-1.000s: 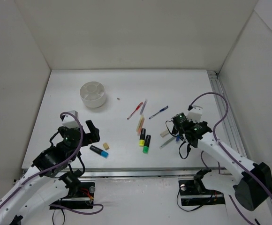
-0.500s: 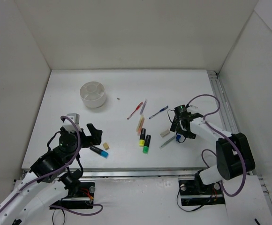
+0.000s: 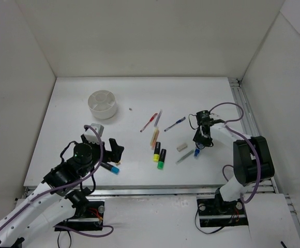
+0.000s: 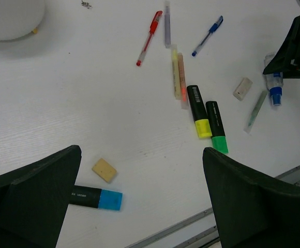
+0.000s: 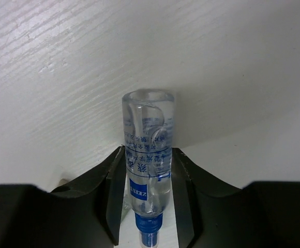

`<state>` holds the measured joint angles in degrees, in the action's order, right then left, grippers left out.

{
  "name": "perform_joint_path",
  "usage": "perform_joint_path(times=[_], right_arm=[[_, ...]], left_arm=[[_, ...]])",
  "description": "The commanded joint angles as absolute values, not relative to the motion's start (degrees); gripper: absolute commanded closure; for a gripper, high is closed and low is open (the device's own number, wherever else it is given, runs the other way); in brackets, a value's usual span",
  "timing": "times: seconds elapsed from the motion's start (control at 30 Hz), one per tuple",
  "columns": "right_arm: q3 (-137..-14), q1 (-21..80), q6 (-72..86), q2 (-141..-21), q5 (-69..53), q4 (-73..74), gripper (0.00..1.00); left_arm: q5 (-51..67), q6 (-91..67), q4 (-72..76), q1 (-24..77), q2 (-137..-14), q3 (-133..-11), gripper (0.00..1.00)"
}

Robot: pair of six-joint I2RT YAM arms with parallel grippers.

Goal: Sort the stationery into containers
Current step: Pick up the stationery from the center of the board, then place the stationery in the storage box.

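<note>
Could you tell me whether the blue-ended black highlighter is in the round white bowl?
No, the blue-ended black highlighter lies on the table, well away from the round white bowl.

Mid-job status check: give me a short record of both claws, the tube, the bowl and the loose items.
right claw: closed on the white-blue tube, fingers against both its sides
left claw: open, empty, above the blue-ended highlighter and beige eraser
bowl: far left, apart from the stationery
loose items: yellow highlighter beside green highlighter, red pen, blue pen, second eraser
</note>
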<state>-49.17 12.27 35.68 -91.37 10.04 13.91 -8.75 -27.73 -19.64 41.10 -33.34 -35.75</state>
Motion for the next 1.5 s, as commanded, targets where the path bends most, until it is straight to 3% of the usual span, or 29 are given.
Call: perform_joint_path(times=[0.0, 0.23, 0.33, 0.43, 0.63, 0.83, 1.3, 1.4, 1.47], right_arm=[[-50.71, 11.52, 36.21, -89.4, 9.58, 13.8, 0.78], [-48.78, 11.16, 37.44, -75.52, 8.36, 13.71, 0.86], [-48.69, 10.55, 39.02, -69.71, 1.43, 13.62, 0.87], [-50.36, 10.55, 42.79, -68.2, -14.87, 12.57, 1.0], [-50.89, 10.63, 54.65, -72.94, -40.56, 1.17, 1.0], [-48.26, 12.48, 72.4, -79.36, -53.06, -18.34, 1.0], [-50.71, 22.58, 90.61, -90.7, -57.65, -37.69, 1.0], [-49.92, 23.03, 92.98, -90.44, -57.83, -41.3, 1.0], [-50.36, 23.2, 92.99, -89.48, -57.48, -41.4, 1.0]], left_arm=[[-7.56, -23.83, -11.7, 42.1, -35.94, -37.7, 0.0], [-7.12, -16.09, -2.12, 47.36, -44.72, -39.55, 0.0], [-8.87, -11.7, 2.97, 51.32, -48.06, -39.99, 0.0], [-10.81, -7.04, 8.51, 55.18, -50.88, -40.08, 0.0], [-15.55, 3.22, 22.83, 61.07, -56.15, -37.53, 0.0], [-15.56, 12.2, 30.76, 64.42, -60.99, -36.47, 0.0], [-21.09, 17.84, 44.2, 66.71, -69.25, -37.0, 0.01], [-21.88, 18.28, 47.11, 66.71, -69.78, -36.39, 0.03], [-23.37, 18.72, 47.55, 66.71, -70.31, -36.82, 0.11]])
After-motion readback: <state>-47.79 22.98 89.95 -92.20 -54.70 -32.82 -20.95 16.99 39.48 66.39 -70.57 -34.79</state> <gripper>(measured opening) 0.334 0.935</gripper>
